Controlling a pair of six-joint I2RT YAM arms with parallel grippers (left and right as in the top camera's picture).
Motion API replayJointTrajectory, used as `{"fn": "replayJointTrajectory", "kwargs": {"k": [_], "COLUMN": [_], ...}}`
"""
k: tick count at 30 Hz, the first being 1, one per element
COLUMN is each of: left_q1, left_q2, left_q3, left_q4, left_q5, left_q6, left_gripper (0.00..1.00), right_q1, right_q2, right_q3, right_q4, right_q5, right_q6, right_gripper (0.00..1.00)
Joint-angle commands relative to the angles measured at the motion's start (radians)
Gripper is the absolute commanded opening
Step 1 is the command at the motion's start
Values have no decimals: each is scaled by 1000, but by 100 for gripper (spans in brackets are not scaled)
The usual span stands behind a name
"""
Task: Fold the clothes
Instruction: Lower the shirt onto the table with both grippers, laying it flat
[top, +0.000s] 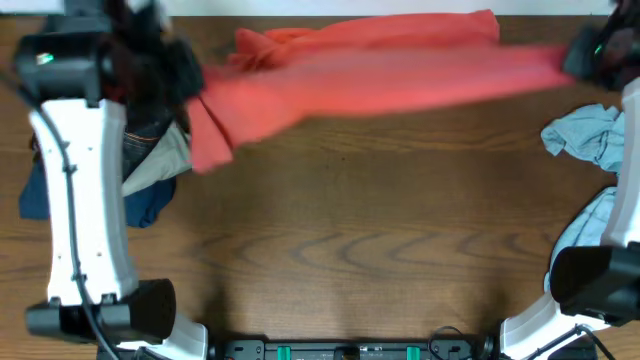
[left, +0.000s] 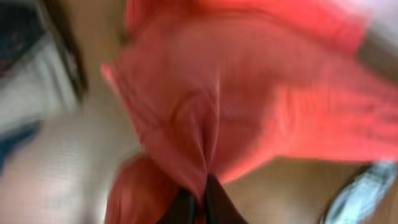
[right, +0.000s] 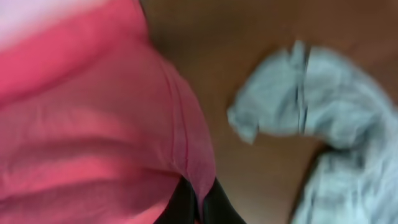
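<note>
- A heap of dark blue and beige clothes (top: 150, 185) lies at the left edge of the surface (top: 350, 240), partly under the white left arm (top: 80, 200).
- The left jaws are closed on the left end of the coral-red T-shirt (top: 400, 70). The left wrist view, though blurred, shows the cloth bunched into a pinch between the dark tips.
- The T-shirt is stretched in a long band across the far side of the surface, from one arm to the other, with a flap hanging down at its left end. I cannot tell whether it touches the wood.
- The right jaws are closed on the T-shirt's right end.
- A crumpled pale grey-blue shirt (top: 590, 135) lies at the right edge, just beside that end and nearer the robot.
</note>
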Motion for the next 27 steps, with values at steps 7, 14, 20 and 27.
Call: {"fn": "replayJointTrajectory", "kwargs": {"k": [7, 14, 20, 27], "left_q1": [-112, -158, -135, -37], "left_q2": [2, -26, -167, -423], "left_q3": [-460, -856, -1033, -1035], "left_q4": [-137, -66, -42, -52], "left_q5": [6, 5, -2, -5], "left_q6": [100, 103, 101, 45], "left_gripper": [6, 6, 6, 6], "right_q1": [-3, -8, -47, -85], "right_q2": [10, 10, 9, -46], "right_q3": [-363, -618, -729, -733], "right_q4": [-140, -159, -168, -184], "right_q5": [21, 64, 160, 164], "right_q6": [-9, 32, 109, 129], "right_gripper": [1, 1, 1, 1]}}
